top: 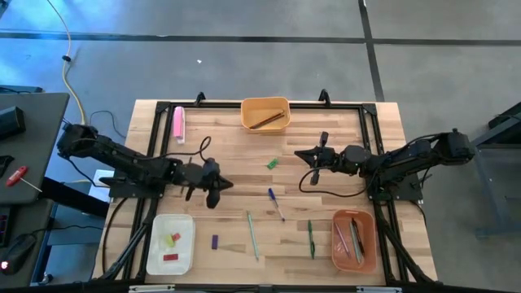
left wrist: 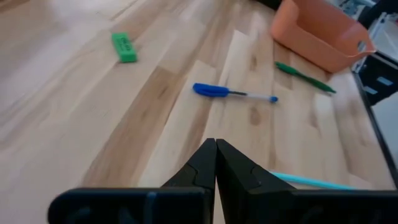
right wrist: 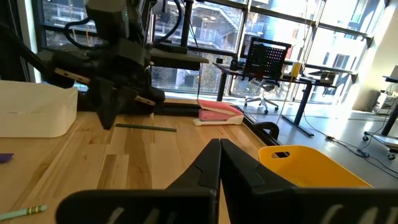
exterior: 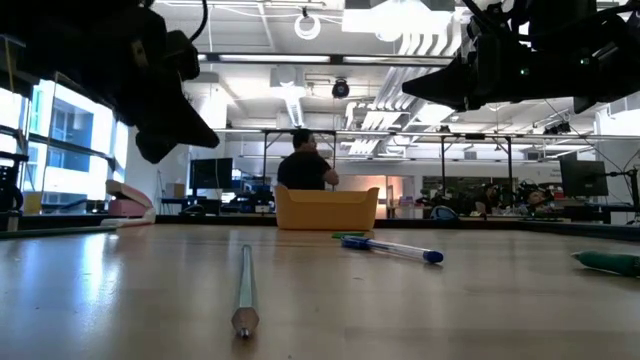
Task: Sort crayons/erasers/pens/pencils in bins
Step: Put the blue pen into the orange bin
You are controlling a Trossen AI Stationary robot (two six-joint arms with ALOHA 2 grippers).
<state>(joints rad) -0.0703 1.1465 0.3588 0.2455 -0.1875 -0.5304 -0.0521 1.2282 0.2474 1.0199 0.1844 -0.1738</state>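
Observation:
My left gripper [top: 218, 186] is shut and empty, above the table's left middle; in its wrist view the fingers [left wrist: 216, 149] point toward a blue pen [left wrist: 233, 93] and a green eraser [left wrist: 124, 47]. My right gripper [top: 302, 155] is shut and empty at the right middle, right of the green eraser [top: 272, 163]. The blue pen [top: 277, 203], a teal pencil [top: 252, 234], a green pen [top: 310, 238] and a purple eraser [top: 215, 242] lie flat on the table. The yellow-orange bin [top: 265, 104] holds a brown pencil [top: 267, 120]. The salmon bin [top: 371, 244] holds pens. The white bin [top: 186, 251] holds erasers.
A thick pink bar [top: 178, 124] lies at the far left. A dark thin stick [right wrist: 146, 127] lies on the table under my left arm. A black frame [top: 244, 104] rims the table. A person [exterior: 303, 165] shows in the room beyond.

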